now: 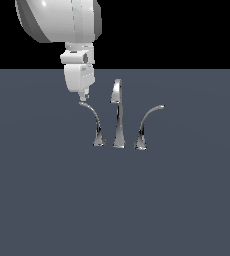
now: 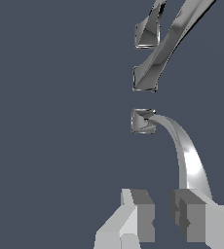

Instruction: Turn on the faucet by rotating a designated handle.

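Fingers (image 2: 184, 214) are held apart at the tip of the handle (image 1: 93, 122) (left of the faucet's (image 1: 118, 112) spout), ungrasped; the approach looks done, the rotation remains.

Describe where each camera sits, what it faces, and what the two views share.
Exterior view: off the arm, facing the faucet front-on; the arm's last links and hand hang above the handle.
Wrist view: on the wrist, looking down past the hand; handle tip runs under one finger.
Shared: all three faucet pieces, the hand.
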